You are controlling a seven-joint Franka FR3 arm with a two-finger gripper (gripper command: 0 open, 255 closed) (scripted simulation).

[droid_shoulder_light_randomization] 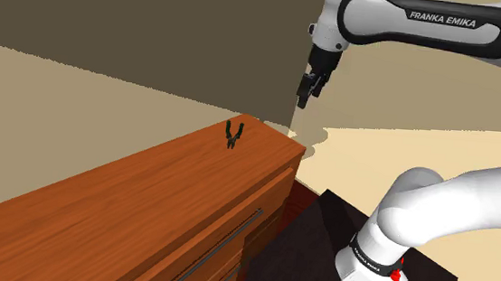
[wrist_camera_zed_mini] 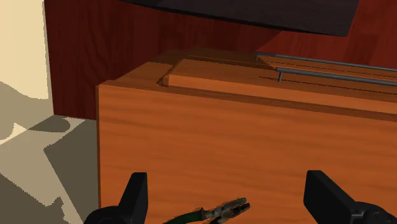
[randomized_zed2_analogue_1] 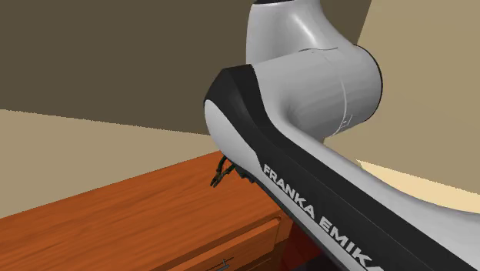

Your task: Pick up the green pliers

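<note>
The green pliers (droid_shoulder_light_randomization: 233, 135) lie on the wooden dresser top (droid_shoulder_light_randomization: 117, 207), close to its far corner, handles dark green and jaws away from the dresser's end. My black gripper (droid_shoulder_light_randomization: 304, 95) hangs in the air well above the dresser, up and toward the shoulder view's right of the pliers. In the wrist view the pliers (wrist_camera_zed_mini: 215, 212) show between my fingers (wrist_camera_zed_mini: 135, 196), far below them and untouched; the gripper (wrist_camera_zed_mini: 229, 198) is open and holds nothing. In the second exterior view the pliers (randomized_zed2_analogue_1: 218, 175) peek out from behind the arm.
The dresser has drawers with long metal handles (droid_shoulder_light_randomization: 223, 246) on its front (wrist_camera_zed_mini: 331, 69). Its end drops off to a beige floor (wrist_camera_zed_mini: 38, 172). Brown walls (droid_shoulder_light_randomization: 156, 38) rise behind. My stand (droid_shoulder_light_randomization: 386, 253) is a dark box beside the dresser.
</note>
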